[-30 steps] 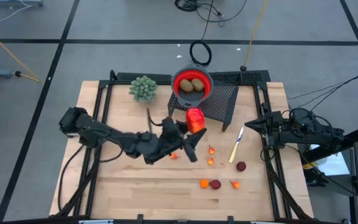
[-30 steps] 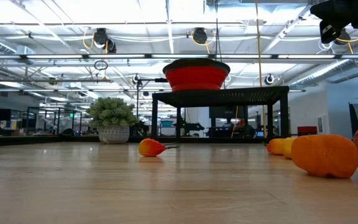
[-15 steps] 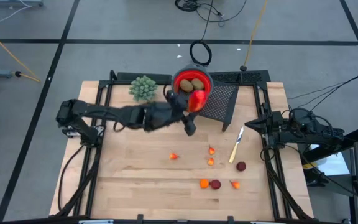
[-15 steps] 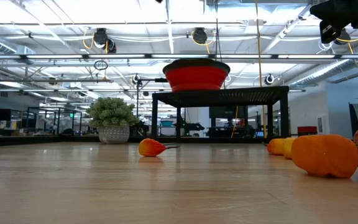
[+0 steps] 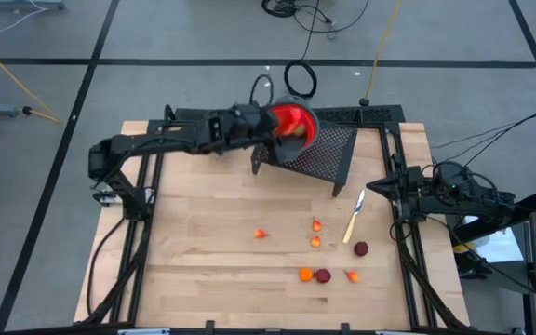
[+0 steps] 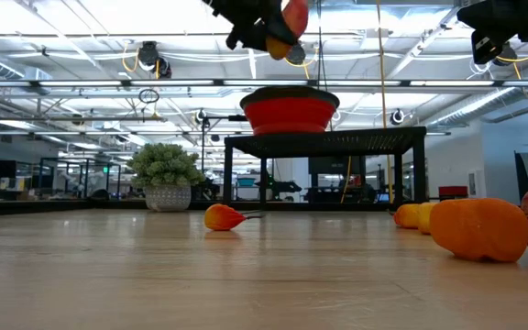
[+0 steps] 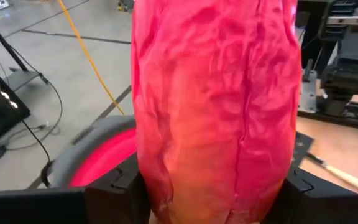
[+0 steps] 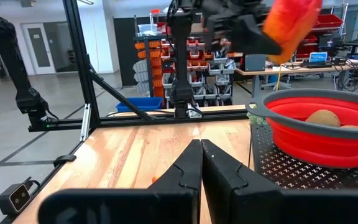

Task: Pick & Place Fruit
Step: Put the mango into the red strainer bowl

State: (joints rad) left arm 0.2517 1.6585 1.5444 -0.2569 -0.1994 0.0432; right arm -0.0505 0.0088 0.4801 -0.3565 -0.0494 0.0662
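Overhead, left claw (image 6: 278, 32) gripping red-orange fruit (image 7: 216, 106) above red bowl (image 8: 319, 134) (two olive-brown ovals (image 8: 328, 117) inside), right claw (image 8: 199, 163) closed.

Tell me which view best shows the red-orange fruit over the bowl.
The low view: the red-orange fruit sits in the left hand, clearly above the red bowl. The left wrist view shows its surface large, with only part of the bowl. The right wrist view catches it blurred at the top, and from the high view the arm largely covers it.

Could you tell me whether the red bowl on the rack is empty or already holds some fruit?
Not empty: the right wrist view shows two olive-brown ovals inside the red bowl, while the left gripper holds a red-orange piece above it.
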